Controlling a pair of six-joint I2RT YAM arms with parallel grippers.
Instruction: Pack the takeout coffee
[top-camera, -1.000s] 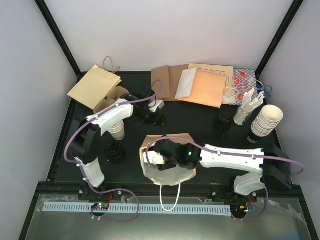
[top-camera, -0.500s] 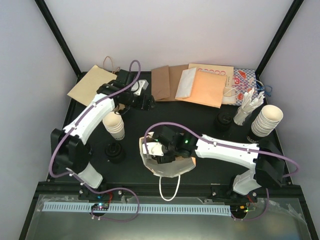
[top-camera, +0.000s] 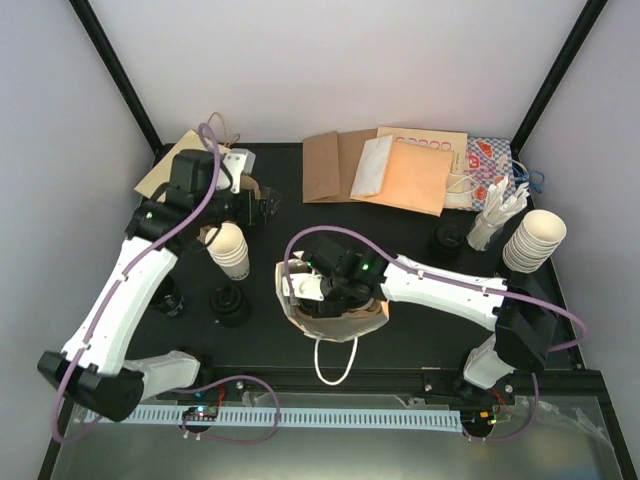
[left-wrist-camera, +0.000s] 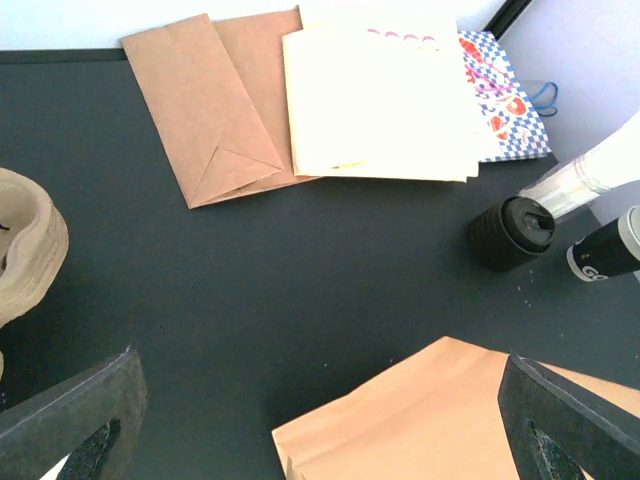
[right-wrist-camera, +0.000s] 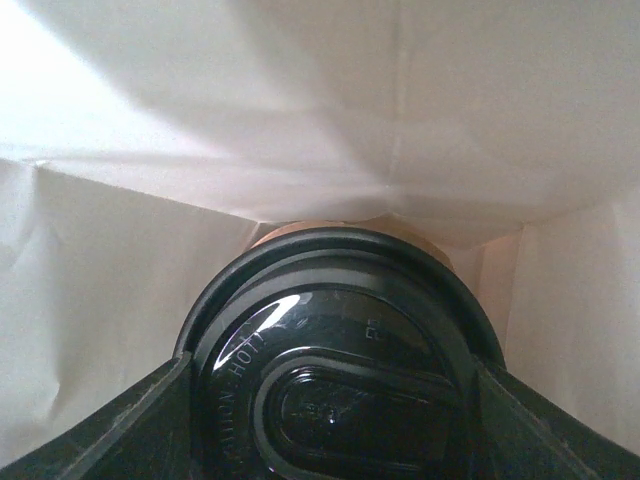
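Glossy black plastic lid (right-wrist-camera: 330, 370), matt creased paper bag (right-wrist-camera: 300, 120)

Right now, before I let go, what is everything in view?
lidded cup: one, cream with black lid, inside the open bag
open bag: one, brown outside, white inside, near centre
lidless cup stacks: two, cream, one left, one right
black lid stacks: two, left of bag, right rear
flat bags: several, brown, white, orange, patterned, along the rear
pulp tray: one, brown, rear left, mostly hidden
left fingers: black, open, empty, rear left
right fingers: black, in the bag, closed on the lidded cup
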